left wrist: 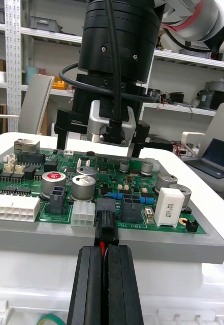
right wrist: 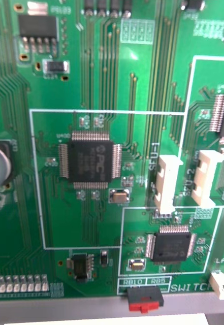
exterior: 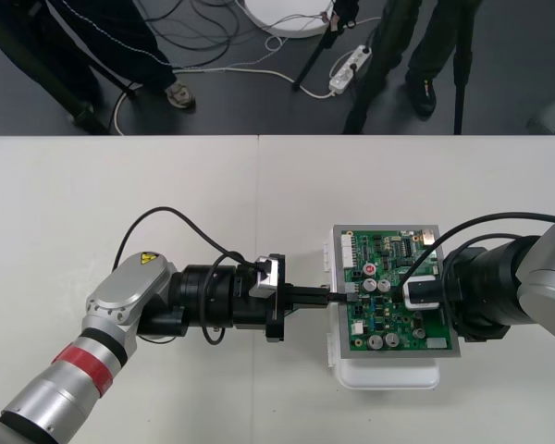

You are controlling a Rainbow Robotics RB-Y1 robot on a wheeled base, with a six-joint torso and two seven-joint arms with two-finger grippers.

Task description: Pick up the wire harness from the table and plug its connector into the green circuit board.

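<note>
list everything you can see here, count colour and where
circuit board: one, green, on the white base, right half of the table
base: one, white, under the board
plug: one, black, at the board's left edge against a black socket, seating unclear
wires: two seen, red and black, just behind the plug
table: one, light
left gripper: one, black, shut on the wires just behind the plug at the board's left edge
right gripper: one, black, open, above the board's right side
</note>
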